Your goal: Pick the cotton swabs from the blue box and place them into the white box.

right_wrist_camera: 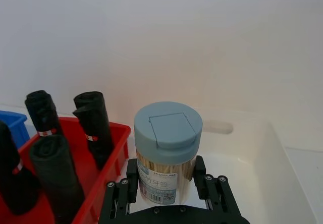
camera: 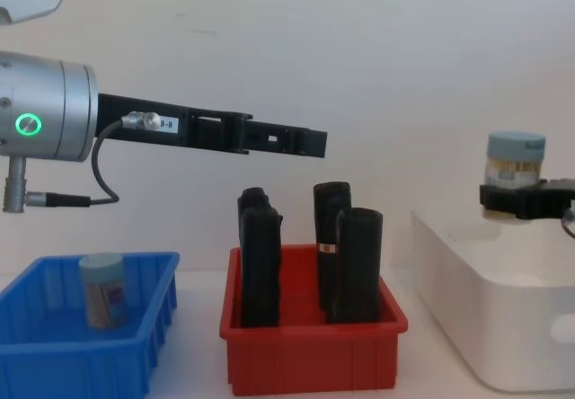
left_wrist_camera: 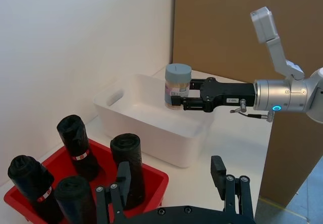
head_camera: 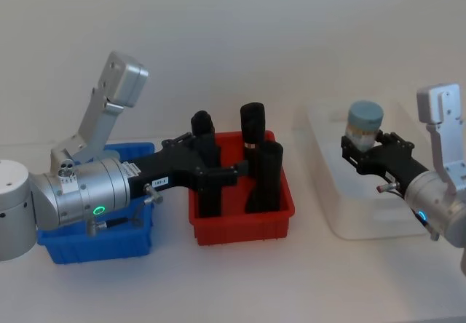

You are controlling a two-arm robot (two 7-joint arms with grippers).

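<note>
Your right hand (head_camera: 360,150) is clenched on one cotton swab tub (right_wrist_camera: 167,133). Its fingers press the clear wall from both sides, below the grey-blue lid, whose flip tab faces up. You are holding this tub upright in the air above the open white box (camera: 476,309). In the chest view the tub's base sits higher than the box rim, so it touches neither wall nor floor.

Your left hand (head_camera: 217,157) reaches to the right over the red bin (head_camera: 240,228). Its fingers are spread apart and grasp nothing. The chest view shows that arm well above the bin's contents.

The red bin stands on the table (head_camera: 240,286) between the blue box (camera: 54,363) at your left and the white box at your right. Four black rolls (camera: 355,264) stand upright in it, each apart from the hand above.

A second tub (camera: 103,289) stands upright on the floor of the blue box, with its lid on and its printed label facing the chest camera. In the head view your left arm covers much of that box.
</note>
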